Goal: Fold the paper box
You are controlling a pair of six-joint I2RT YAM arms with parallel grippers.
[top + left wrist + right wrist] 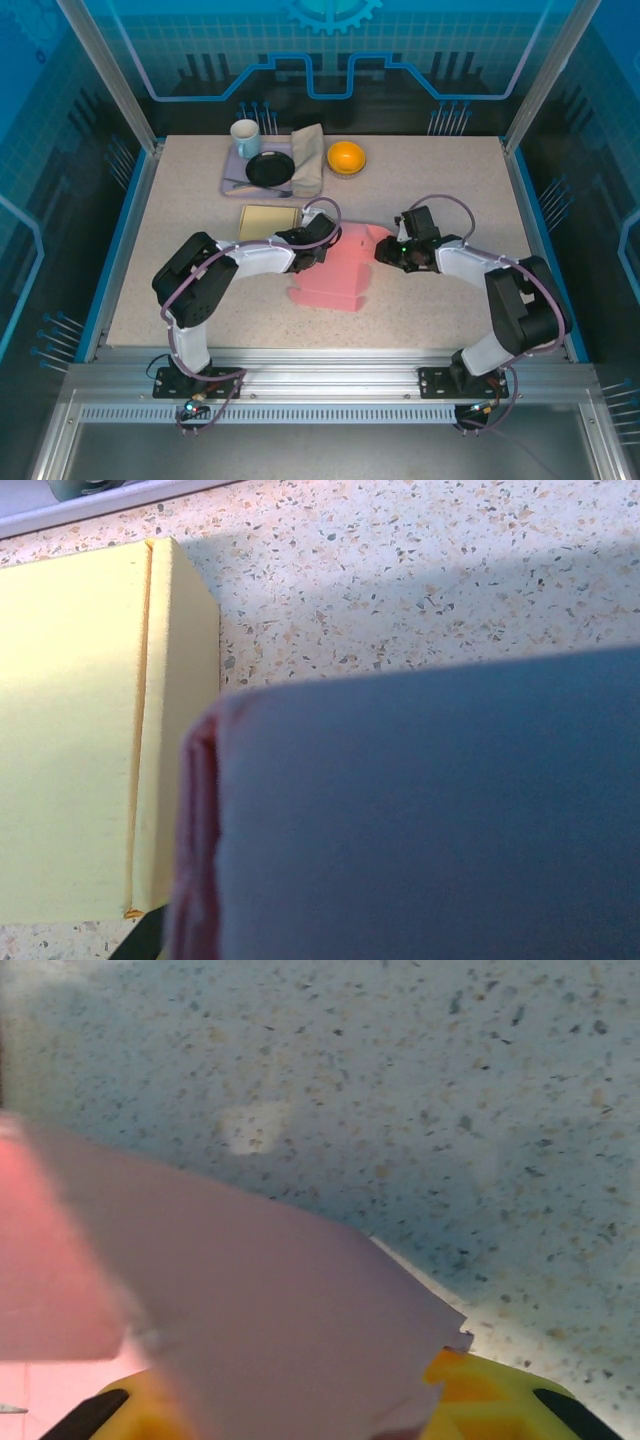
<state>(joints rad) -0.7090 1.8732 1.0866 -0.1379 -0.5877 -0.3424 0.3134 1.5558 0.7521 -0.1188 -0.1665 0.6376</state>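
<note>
1. Low in the middle of the top view, the pink paper box (330, 278), a creased piece of thin card, lies partly formed on the speckled stone-look table top (440, 190). Its lower part is flat and its upper walls are lifted. It sits between the two arms, so each can reach one side.
2. Just above, at the box's upper left edge, the left gripper (322, 243) is clenched, and I judge it pinches a wall. In the left wrist view a shaded card panel (430, 810) with a layered reddish edge stands right against the lens. This grip probably serves as an anchor, so the light card does not slide while the other side is worked.
3. At the box's upper right corner, the right gripper (385, 250) is part open around a flap. In the right wrist view the pink flap (270, 1310) runs down between the yellow fingers (490, 1400). It is raised off the table and tilted, which suggests a fold in progress, with the flap to be swung in toward the body.
4. Further up and left, a pale yellow flat box (268, 221) lies just beside the left gripper; whether it touches the pink card I cannot tell.
5. Farthest, near the top of the frame, a lavender tray (232, 172) carries a black plate (270, 168), a white mug (245, 137) and a beige cloth (308, 158), with an orange bowl (346, 157) beside it. All are well apart from the folding.
</note>
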